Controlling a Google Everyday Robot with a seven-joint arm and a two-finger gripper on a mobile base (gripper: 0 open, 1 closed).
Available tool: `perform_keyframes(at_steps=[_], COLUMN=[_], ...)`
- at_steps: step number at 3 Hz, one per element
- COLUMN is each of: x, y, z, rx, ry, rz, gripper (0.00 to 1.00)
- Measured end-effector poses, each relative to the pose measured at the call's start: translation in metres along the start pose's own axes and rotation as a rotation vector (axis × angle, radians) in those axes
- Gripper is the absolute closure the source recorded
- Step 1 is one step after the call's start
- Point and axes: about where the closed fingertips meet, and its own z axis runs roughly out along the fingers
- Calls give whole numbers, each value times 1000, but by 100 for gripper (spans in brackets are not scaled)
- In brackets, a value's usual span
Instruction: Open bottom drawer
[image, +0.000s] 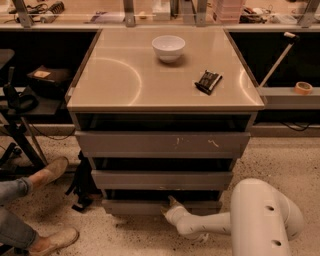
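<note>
The bottom drawer is the lowest and narrowest of three grey fronts on the cabinet, close to the floor, with a dark gap above it. My white arm reaches in from the lower right. My gripper is at the top edge of the bottom drawer front, near its middle, pointing into the gap above it. The middle drawer and the tall scratched top drawer sit above.
A white bowl and a small black object lie on the cabinet top. A person's legs and shoes are at the lower left on the floor. A black stand is at the left. A tape roll rests on a right shelf.
</note>
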Motion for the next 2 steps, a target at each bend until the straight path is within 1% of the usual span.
perform_keyframes(at_steps=[1, 2], x=[6, 3], y=[19, 19], z=[-11, -14], rx=[18, 19], ry=[27, 28], rz=[-10, -11], gripper=[100, 100])
